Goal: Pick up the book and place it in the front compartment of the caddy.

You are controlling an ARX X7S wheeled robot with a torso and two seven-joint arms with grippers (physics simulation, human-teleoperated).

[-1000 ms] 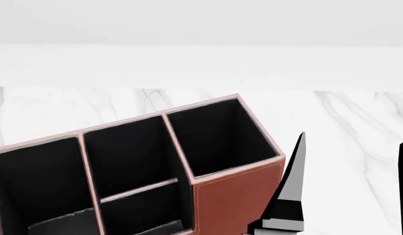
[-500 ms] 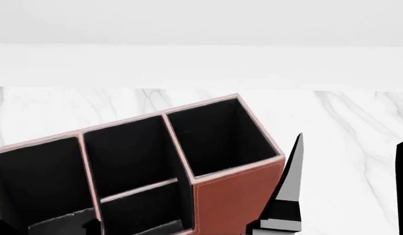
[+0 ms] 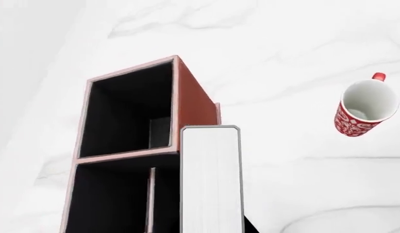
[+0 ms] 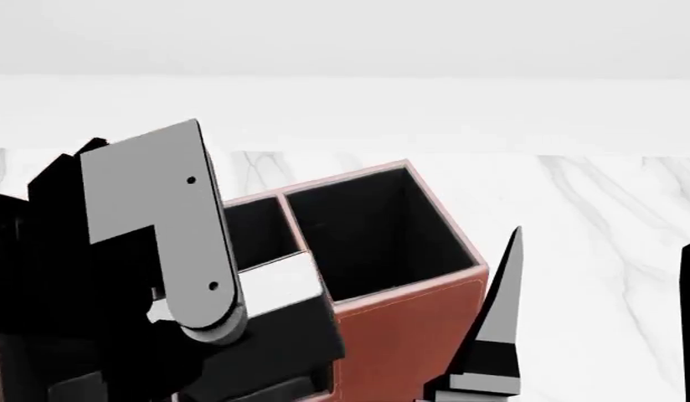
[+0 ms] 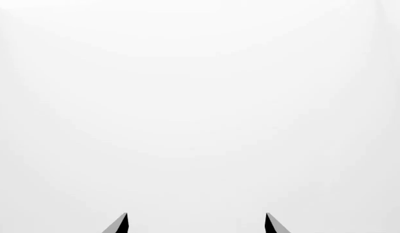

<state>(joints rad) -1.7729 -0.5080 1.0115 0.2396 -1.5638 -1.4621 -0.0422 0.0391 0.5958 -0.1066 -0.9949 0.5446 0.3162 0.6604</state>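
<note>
My left gripper (image 4: pixel 261 331) is shut on the black book, which it holds upright above the caddy. The book's white page edges (image 3: pixel 209 179) fill the middle of the left wrist view and show as a white patch in the head view (image 4: pixel 280 283). The reddish-brown caddy (image 4: pixel 407 335) lies below, and my left arm hides its left and middle sections. In the left wrist view the tall square end compartment (image 3: pixel 125 114) and the low divider (image 3: pixel 150 199) of the middle section show beside the book. My right gripper (image 4: pixel 602 251) is open and empty to the right of the caddy, as the right wrist view (image 5: pixel 196 216) also shows.
A red-and-white patterned mug (image 3: pixel 363 108) stands on the white marble table (image 4: pixel 591 193), well away from the caddy. A plain white wall runs behind the table. The right wrist view shows only white surface.
My left arm has risen into the head view from the lower left with the book, and now covers the caddy's left and middle compartments. The right gripper has not moved.
</note>
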